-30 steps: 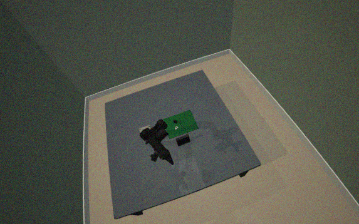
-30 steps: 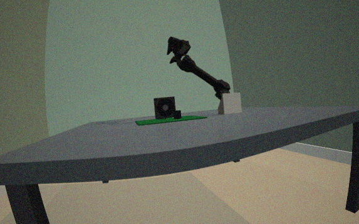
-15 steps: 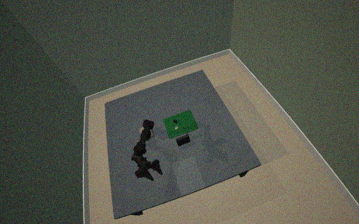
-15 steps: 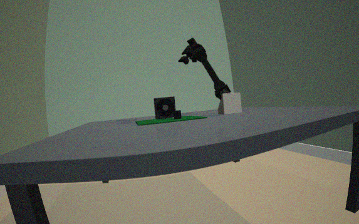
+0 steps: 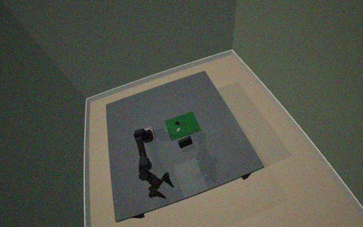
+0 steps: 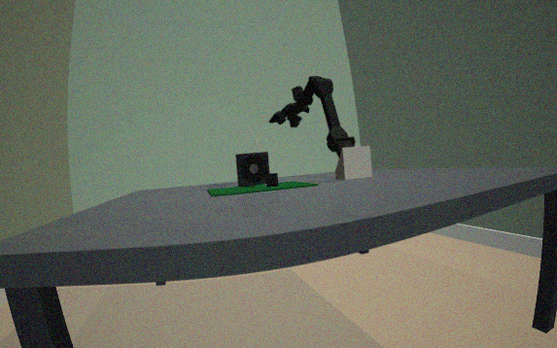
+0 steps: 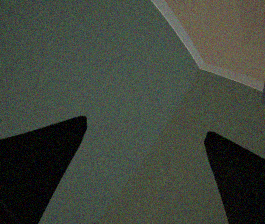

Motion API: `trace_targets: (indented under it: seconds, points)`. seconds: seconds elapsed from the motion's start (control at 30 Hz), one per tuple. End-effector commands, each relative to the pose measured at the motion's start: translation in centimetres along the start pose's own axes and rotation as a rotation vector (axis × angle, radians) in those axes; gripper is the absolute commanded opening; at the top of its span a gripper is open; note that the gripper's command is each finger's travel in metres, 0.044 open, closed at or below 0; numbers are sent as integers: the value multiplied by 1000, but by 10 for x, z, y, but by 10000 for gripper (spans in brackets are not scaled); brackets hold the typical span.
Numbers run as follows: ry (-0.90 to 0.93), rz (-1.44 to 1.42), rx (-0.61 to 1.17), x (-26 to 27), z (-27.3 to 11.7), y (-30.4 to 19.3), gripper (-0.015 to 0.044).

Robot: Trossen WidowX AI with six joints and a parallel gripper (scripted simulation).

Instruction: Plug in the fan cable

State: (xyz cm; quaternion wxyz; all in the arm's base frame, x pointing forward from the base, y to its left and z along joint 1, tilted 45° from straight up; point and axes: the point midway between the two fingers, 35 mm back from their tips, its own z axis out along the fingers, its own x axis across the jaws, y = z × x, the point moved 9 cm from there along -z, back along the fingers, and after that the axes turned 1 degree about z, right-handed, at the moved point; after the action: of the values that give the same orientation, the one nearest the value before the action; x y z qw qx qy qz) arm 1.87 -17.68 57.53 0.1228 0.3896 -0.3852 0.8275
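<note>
The green board (image 5: 192,118) (image 6: 222,192) lies flat on the table. The black fan (image 5: 185,142) (image 6: 245,162) stands at its edge. A thin dark cable (image 5: 185,128) crosses the board from the fan's side towards a small black block (image 5: 177,123) (image 6: 272,180). A small white part (image 5: 178,129) sits near that block. The plug and the four header pins are too small to tell apart, and whether the plug is seated cannot be told. My gripper (image 5: 169,193) (image 6: 283,122) (image 7: 147,130) is open and empty, high in the air, well away from board and fan.
The arm's base stands on a pale block (image 6: 358,162) beside the board. The dark grey table (image 5: 157,101) (image 6: 139,219) has its edge near the gripper in the top view. The wrist view shows walls, some floor (image 7: 233,35) and a sliver of table.
</note>
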Motion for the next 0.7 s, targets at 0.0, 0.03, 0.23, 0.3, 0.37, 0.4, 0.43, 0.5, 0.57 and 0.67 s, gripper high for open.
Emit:
trace_targets:
  seconds: [0.0, 0.03, 0.23, 0.3, 0.37, 0.4, 0.43, 0.5, 0.57, 0.67]
  points:
    - [-119, 74, -38, -34, 35, 23, 440]
    - [-150, 86, -47, -43, 42, 26, 440]
    - [-366, 120, -97, -111, 81, 37, 440]
    - [-446, 116, -110, -137, 91, 37, 440]
    - [-522, 108, -120, -163, 97, 33, 440]
    - [-561, 101, -124, -176, 99, 30, 440]
    - [-600, 93, -127, -189, 100, 27, 440]
    - [-680, 70, -131, -215, 101, 20, 440]
    - [-759, 39, -131, -241, 100, 11, 440]
    - [-881, -17, -128, -279, 96, -2, 440]
